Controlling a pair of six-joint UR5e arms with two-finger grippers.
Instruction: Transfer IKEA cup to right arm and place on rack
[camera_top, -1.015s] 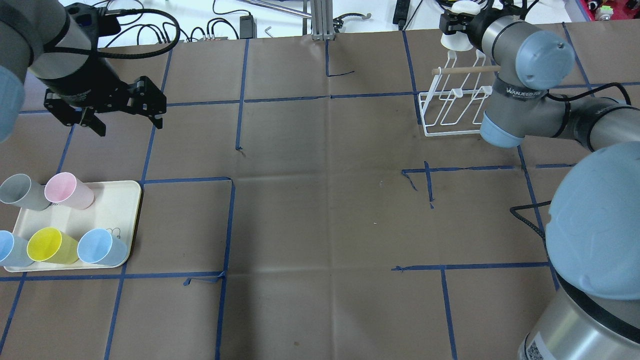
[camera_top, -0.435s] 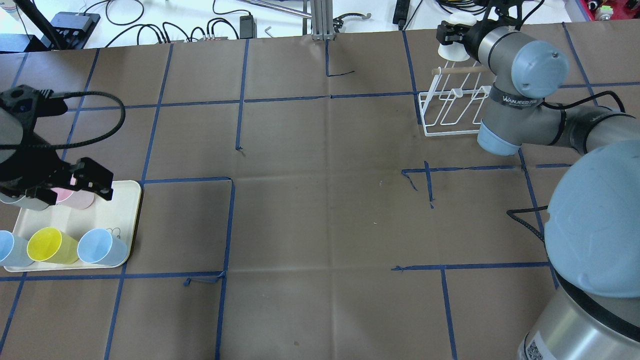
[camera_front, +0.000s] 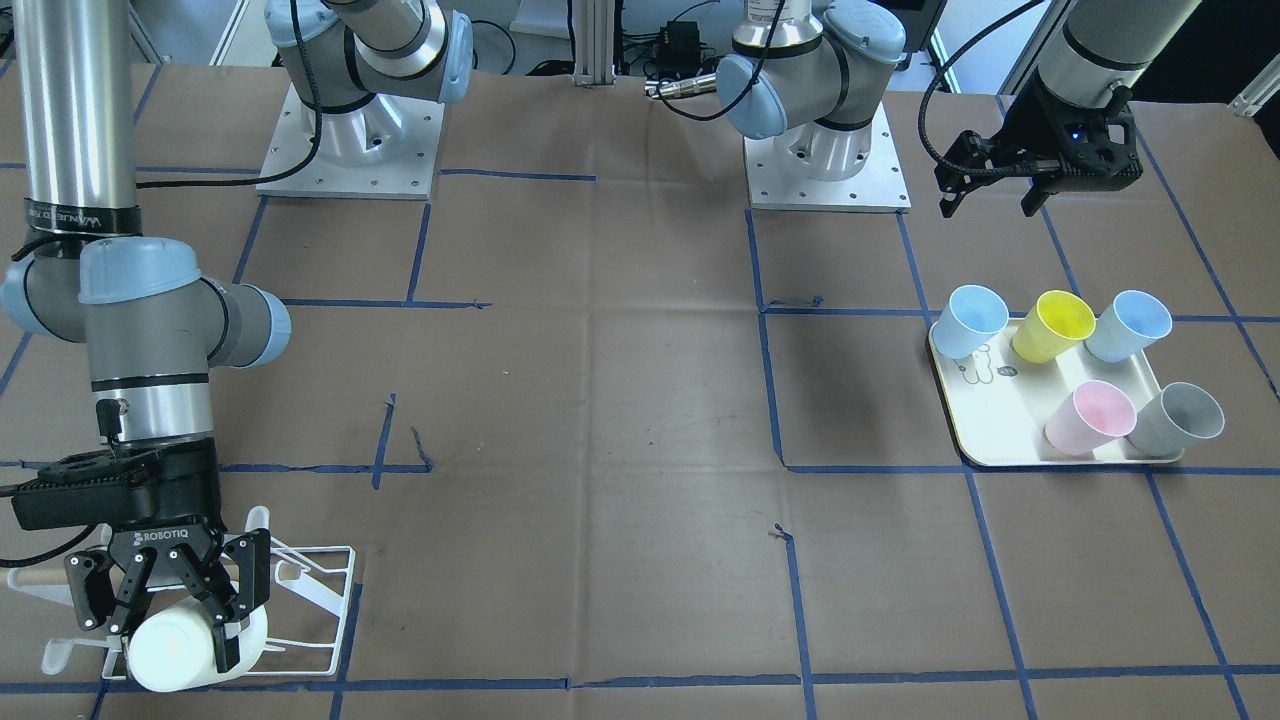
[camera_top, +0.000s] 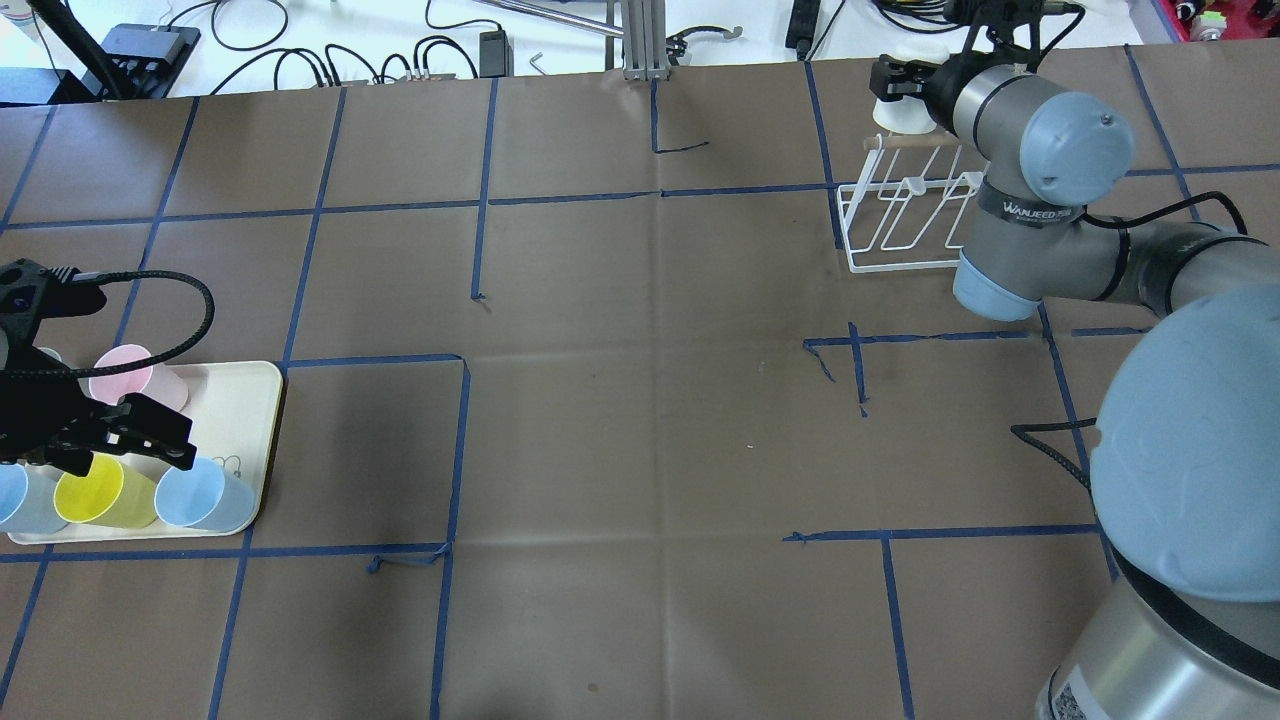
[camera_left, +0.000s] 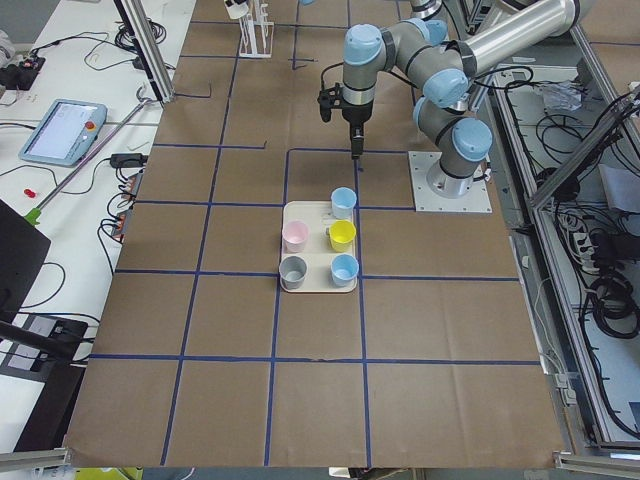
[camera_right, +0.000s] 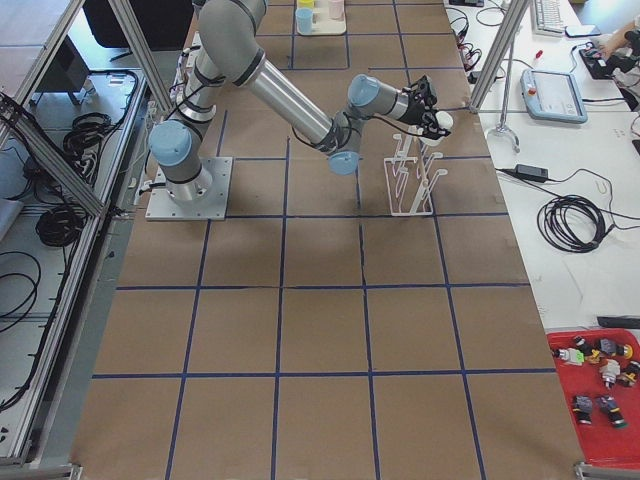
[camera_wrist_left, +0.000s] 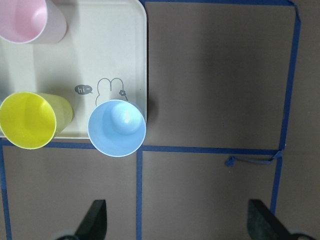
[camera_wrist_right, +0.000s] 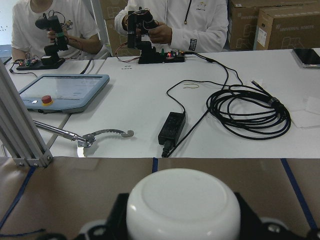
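I had the right gripper (camera_front: 160, 625) clamped on the white cup (camera_front: 185, 645), fingers pressed on both sides of it. The cup sat at the rack's (camera_front: 320, 590) end farthest from the robot base, just beside the dowel (camera_front: 35, 578). It was tipped over, flat bottom facing back toward the robot. I couldn't tell if it was touching a prong or hanging just above the rack. From overhead the cup (camera_top: 905, 112) showed just past the rack (camera_top: 900, 225), under the gripper (camera_top: 905, 85). The right wrist view had the cup's bottom (camera_wrist_right: 182, 205) filling the lower middle, between black finger parts.

The left gripper (camera_top: 125, 452) was well apart from the rack, at the opposite end of the table. Its fingers were spread wide with nothing between them, hovering over the tray (camera_top: 235, 400). The left wrist view showed both fingertips apart at the bottom edge (camera_wrist_left: 180, 222), with bare brown paper between them.

The tray (camera_front: 1000, 430) held five cups, all upright:
- Row farther from the rack: a blue cup (camera_front: 975, 318), a yellow cup (camera_front: 1055, 322) and a second blue cup (camera_front: 1130, 325).
- Row nearer the rack: a pink cup (camera_front: 1090, 415) and a grey cup (camera_front: 1180, 418).

Beyond the rack, off the table, two people in white tops held black devices at a white bench.
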